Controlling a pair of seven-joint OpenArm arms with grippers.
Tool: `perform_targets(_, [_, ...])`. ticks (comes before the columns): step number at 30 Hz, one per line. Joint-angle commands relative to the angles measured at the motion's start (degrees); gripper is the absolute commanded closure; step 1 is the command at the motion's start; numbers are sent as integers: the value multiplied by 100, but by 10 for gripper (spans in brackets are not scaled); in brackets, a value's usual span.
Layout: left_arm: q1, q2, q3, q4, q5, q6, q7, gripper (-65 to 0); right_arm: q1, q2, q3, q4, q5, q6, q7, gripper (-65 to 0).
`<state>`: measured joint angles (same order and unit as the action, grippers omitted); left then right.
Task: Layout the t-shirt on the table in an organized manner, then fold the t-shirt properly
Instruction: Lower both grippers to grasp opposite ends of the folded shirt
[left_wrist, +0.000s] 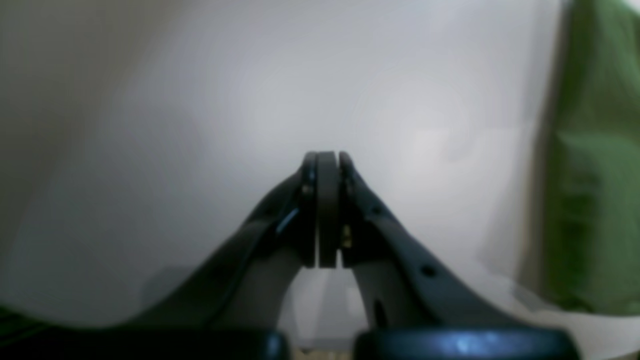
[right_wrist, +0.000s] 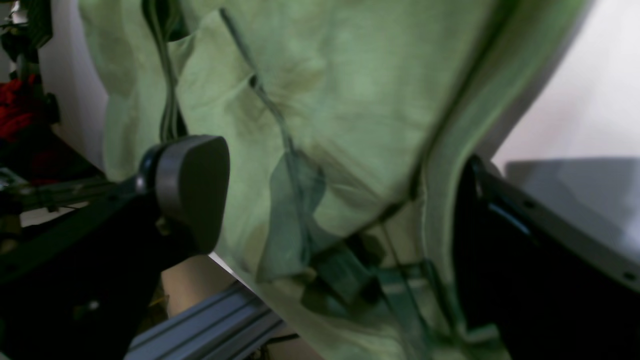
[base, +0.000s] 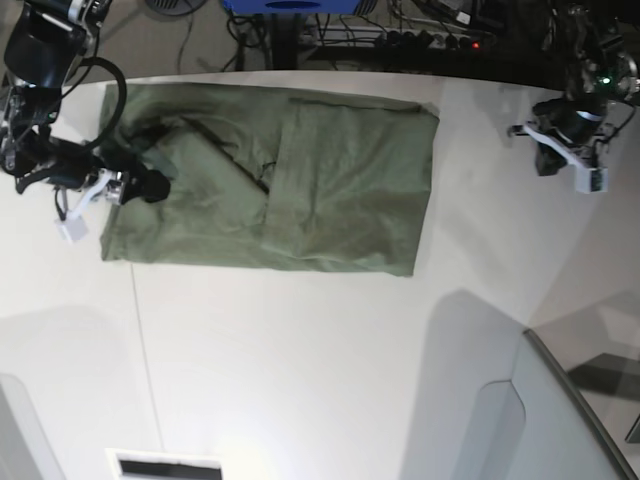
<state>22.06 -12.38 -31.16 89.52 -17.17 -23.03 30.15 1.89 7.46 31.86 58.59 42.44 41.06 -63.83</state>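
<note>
**Shirt partly folded, more folds to come**

The t-shirt (base: 300, 185) lies on the far half of the table (base: 320, 350), drawn into a broad olive rectangle with straight near and right edges. Judging by the overlapping panels and the diagonal crease near its middle, at least one side has already been turned in over the body, so the laying-out looks finished and the folding begun. What remains, as I read it, is to tidy the bunched end by the right arm and bring the rectangle down into a smaller, squarer packet.

The right gripper (right_wrist: 325, 210) sits at that bunched end with its jaws spread wide; in the wrist view, pale green cloth fills the gap between the two dark pads, with a hemmed edge running along one of them. The fabric is only lying between them, not being lifted.

The left gripper (left_wrist: 327, 210) hangs over bare table well clear of the shirt's other end, its jaws pressed together on nothing.

The cloth is soft matte cotton, lightly creased, thin enough to show seams and stitched hems. The tabletop is smooth, white and matte, with a thin dark seam line.
</note>
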Motion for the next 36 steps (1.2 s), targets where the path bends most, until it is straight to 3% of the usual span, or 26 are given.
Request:
perform_targets(1, [-119, -50, 149, -68, 69, -31, -250, 0, -62, -30, -43, -35, -424, -106, -382, -555])
perform_targets(5, [-479, 56, 808, -736, 499, -5, -795, 0, -62, -48, -43, -35, -424, -106, -382, -518])
perform_targets(15, [-1376, 284, 1775, -2046, 956, 4, -839, 0, -62, -4, -52, -61, -450, -106, -329, -488])
perform_targets(23, [-1384, 320, 2039, -2072, 992, 4, -839, 0, -44, 5, -52, -70, -459, -106, -74, -488])
perform_targets(31, [-1367, 328, 2039, -2108, 992, 4, -839, 0, -44, -12, -60, -70, -468, -106, -171, -486])
perform_targets(33, [-1384, 328, 2039, -2108, 992, 4, -839, 0, -53, -12, -60, -70, -468, -106, -153, -453])
perform_targets(36, [-1384, 337, 2048, -2116, 992, 4, -839, 0, -53, 5, -60, -79, -468, -106, -127, -320])
